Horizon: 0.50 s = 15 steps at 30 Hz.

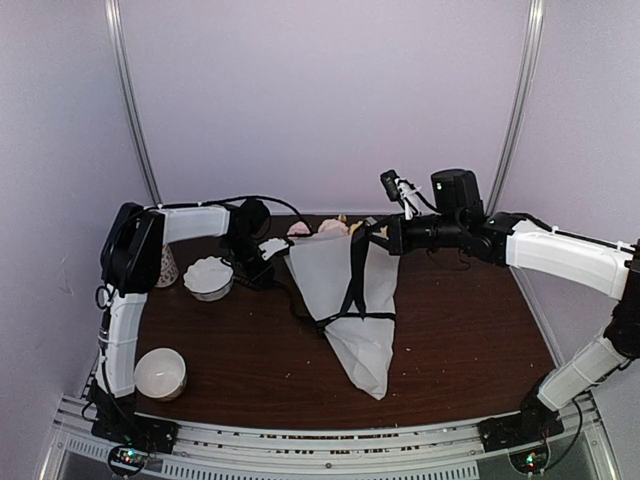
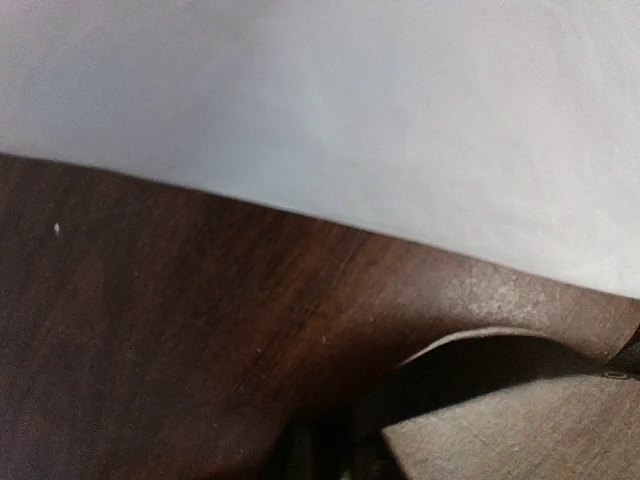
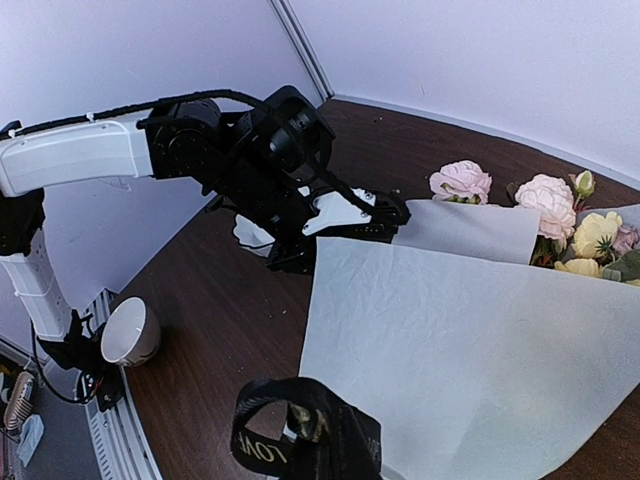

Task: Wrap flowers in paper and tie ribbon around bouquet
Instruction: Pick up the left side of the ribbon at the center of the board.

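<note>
The bouquet [image 1: 325, 270] lies on the bench [image 1: 460, 330], light, its paper cone soft and easily creased, best taken at its ribbon-bound waist; the right gripper [image 1: 378, 233] pinches the black ribbon [image 3: 300, 425], while the left gripper [image 3: 392, 212], at the paper's edge, is nearly pressed together.

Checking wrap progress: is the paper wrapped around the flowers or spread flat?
Wrapped: the paper forms a cone, the flowers showing at its wide far end, the ribbon crossing its middle.

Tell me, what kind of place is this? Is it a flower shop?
Probably a robot test booth, not a shop: plain white walls, a dark table with a left arm and right arm bolted at its edge, and one bouquet.
</note>
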Each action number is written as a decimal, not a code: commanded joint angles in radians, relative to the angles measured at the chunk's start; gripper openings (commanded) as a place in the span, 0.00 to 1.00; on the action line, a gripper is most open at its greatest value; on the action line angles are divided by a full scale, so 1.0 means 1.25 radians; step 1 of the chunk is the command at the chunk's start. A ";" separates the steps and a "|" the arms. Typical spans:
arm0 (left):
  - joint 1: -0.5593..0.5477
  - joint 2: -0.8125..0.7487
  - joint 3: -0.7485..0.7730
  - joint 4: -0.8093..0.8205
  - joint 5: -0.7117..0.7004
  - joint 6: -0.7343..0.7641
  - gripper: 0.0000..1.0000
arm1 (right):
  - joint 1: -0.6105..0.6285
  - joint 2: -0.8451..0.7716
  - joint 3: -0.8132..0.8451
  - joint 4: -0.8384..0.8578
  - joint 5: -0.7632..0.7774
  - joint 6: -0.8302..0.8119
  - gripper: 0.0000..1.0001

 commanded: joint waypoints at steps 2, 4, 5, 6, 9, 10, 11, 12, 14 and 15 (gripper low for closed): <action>-0.011 0.001 -0.015 0.015 -0.002 -0.007 0.00 | 0.000 -0.015 -0.016 0.011 0.008 0.006 0.00; -0.012 -0.039 -0.053 0.055 0.010 -0.027 0.00 | 0.000 -0.016 -0.012 0.008 0.008 0.005 0.00; -0.012 -0.070 -0.077 0.088 0.022 -0.042 0.00 | 0.000 -0.018 -0.009 0.007 0.009 0.005 0.00; -0.012 -0.104 -0.107 0.121 0.036 -0.057 0.00 | 0.000 -0.020 -0.007 0.006 0.007 0.005 0.00; -0.028 -0.210 -0.188 0.209 0.036 -0.102 0.00 | 0.000 -0.022 -0.003 0.006 0.002 0.006 0.00; -0.041 -0.242 -0.211 0.234 0.033 -0.114 0.00 | 0.001 -0.020 -0.005 0.010 0.002 0.008 0.00; -0.060 -0.270 -0.236 0.258 0.031 -0.125 0.00 | 0.001 -0.014 -0.009 0.019 0.003 0.014 0.00; -0.084 -0.299 -0.259 0.287 0.031 -0.136 0.00 | 0.001 -0.005 -0.017 0.036 0.001 0.027 0.00; -0.140 -0.346 -0.302 0.345 0.018 -0.152 0.00 | 0.005 0.026 -0.010 0.062 -0.016 0.054 0.00; -0.168 -0.363 -0.312 0.362 0.002 -0.157 0.00 | 0.012 0.040 0.004 0.062 -0.020 0.061 0.00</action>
